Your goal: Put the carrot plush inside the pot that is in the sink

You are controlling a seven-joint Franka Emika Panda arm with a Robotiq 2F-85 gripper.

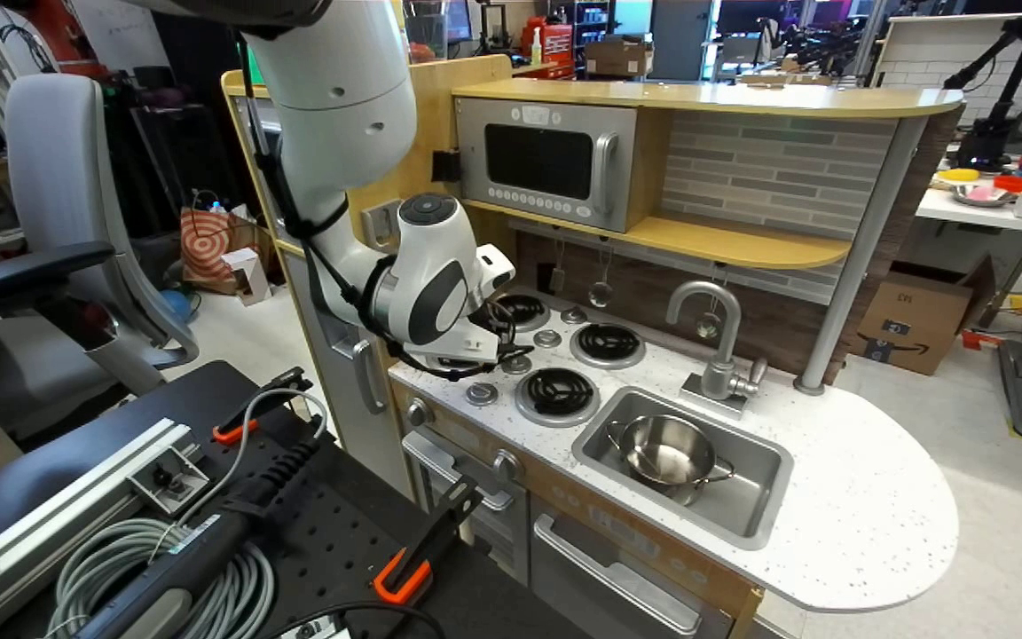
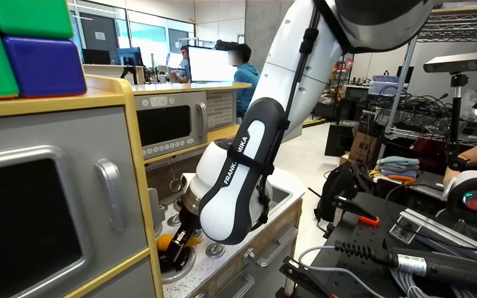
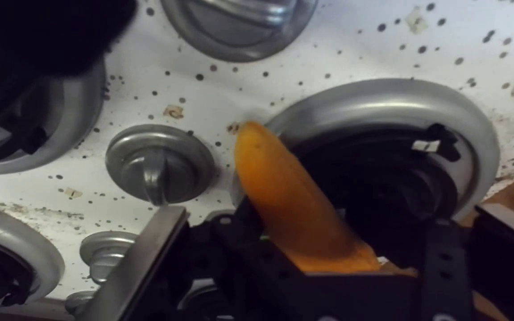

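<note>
Since the pot (image 1: 666, 448) stands in the sink (image 1: 746, 497), well apart from the burner (image 3: 400, 142) where the carrot plush (image 3: 301, 200) is, you are probably at the grasp, with the whole carry left. Your gripper (image 3: 333, 227) slants down at the plush, which shows between the fingers (image 2: 177, 247) in your wrist view; straddling its narrow width likely gives you the surest pinch and leaves the rounded tip jutting past the burner's rim, near a knob (image 3: 159, 169). No view settles whether those fingers are clenched on the plush or merely stand about it, nor whether it touches the burner, so check before you lift. The pot sits mouth up, presumably to give you a target from above, and the sink walls should limit its sliding if you nudge it. Mind the tall, curved faucet (image 1: 715, 333) just beside the sink.

The plush is matte orange, stout and blunt, and looks soft enough to give under pressure. The pot is its opposite: round, mirror-bright steel with looped handles. You have smooth grey rings around black coils, and a white, dark-speckled countertop (image 1: 884, 524), scuffed here and there.
</note>
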